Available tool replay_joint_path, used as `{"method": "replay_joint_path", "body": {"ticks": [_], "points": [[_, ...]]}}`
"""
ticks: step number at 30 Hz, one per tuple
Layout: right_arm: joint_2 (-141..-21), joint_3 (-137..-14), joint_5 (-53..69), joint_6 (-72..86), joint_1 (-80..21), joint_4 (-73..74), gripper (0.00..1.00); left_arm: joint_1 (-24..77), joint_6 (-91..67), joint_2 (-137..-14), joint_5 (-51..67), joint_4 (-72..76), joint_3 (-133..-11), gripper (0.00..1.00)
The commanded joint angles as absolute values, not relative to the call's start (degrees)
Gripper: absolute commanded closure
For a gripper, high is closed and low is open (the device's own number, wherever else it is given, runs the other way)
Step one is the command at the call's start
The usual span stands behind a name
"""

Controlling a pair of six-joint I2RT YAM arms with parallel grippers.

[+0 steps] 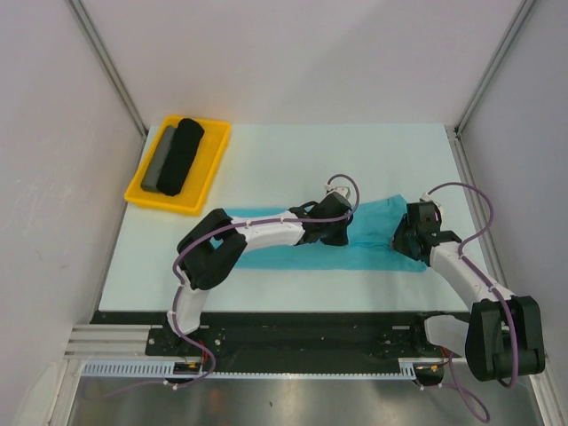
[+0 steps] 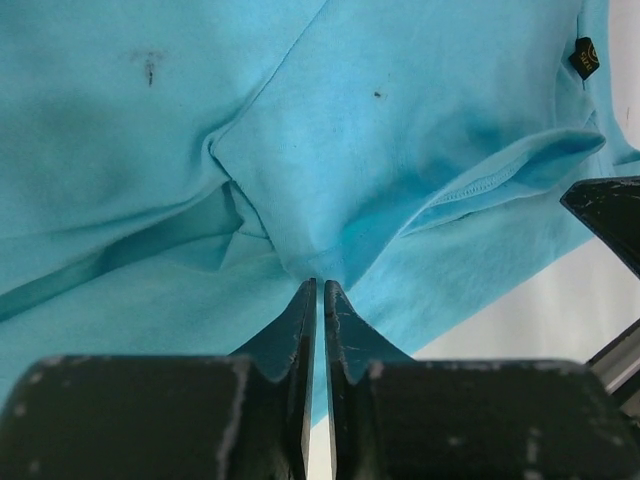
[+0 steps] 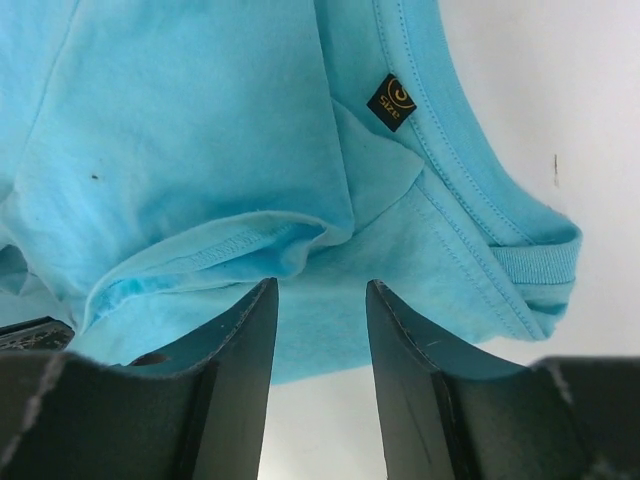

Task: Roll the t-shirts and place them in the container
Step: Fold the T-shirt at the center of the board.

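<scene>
The turquoise t-shirt (image 1: pixel 377 226) lies folded in a long strip across the middle of the table. My left gripper (image 1: pixel 340 232) is over its middle, and its jaws (image 2: pixel 320 284) are shut on a puckered fold of the cloth (image 2: pixel 330 200). My right gripper (image 1: pixel 404 240) is at the shirt's right end; it is open (image 3: pixel 320 285) just above the cloth edge, holding nothing. A small dark neck label (image 3: pixel 392 102) and the ribbed collar (image 3: pixel 540 260) lie just beyond it. A black roll (image 1: pixel 182 155) and a grey roll (image 1: pixel 160 161) lie side by side in the tray.
A yellow tray (image 1: pixel 211 169) sits at the table's far left corner. The pale mint table top (image 1: pixel 284 160) is bounded by white walls at the back and on both sides. The right gripper's finger (image 2: pixel 612 215) shows at the right edge of the left wrist view.
</scene>
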State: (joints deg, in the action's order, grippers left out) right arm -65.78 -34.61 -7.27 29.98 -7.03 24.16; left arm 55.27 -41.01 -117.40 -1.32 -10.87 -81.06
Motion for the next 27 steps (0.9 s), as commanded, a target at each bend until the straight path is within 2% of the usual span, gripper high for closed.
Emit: {"method": "replay_joint_path", "body": {"ticks": [1,7,15,18,21,23,27], "points": [[-65.91,-35.94,-7.12,31.20,-6.50,21.71,0.55,55.72,-40.08,-115.14,-1.84,-11.51,-82.26,0.90],[-69.25,-39.28,-7.30,30.94,-3.52,18.73,0.56,55.64,-39.20,-116.28,-1.14,-12.65,-83.58,0.97],[-74.61,-42.54,-7.82,30.59,-2.72,14.95,0.58,55.63,-38.32,-116.10,-0.79,-13.36,-83.76,0.99],[-79.09,-43.42,-7.12,30.15,-2.55,14.33,0.75,55.63,-38.06,-115.58,-0.53,-13.71,-84.02,0.99],[-81.90,-43.33,-5.72,29.27,-2.72,14.76,0.85,55.64,-37.79,-114.88,-0.79,-13.62,-84.11,0.98],[-81.92,-42.98,-4.93,28.30,-3.34,15.38,0.89,55.63,-37.79,-114.52,-0.79,-13.80,-84.11,0.98],[-77.97,-41.14,-4.31,27.51,-5.27,18.70,0.89,55.46,-37.71,-113.64,-1.05,-13.97,-84.90,0.96]]}}
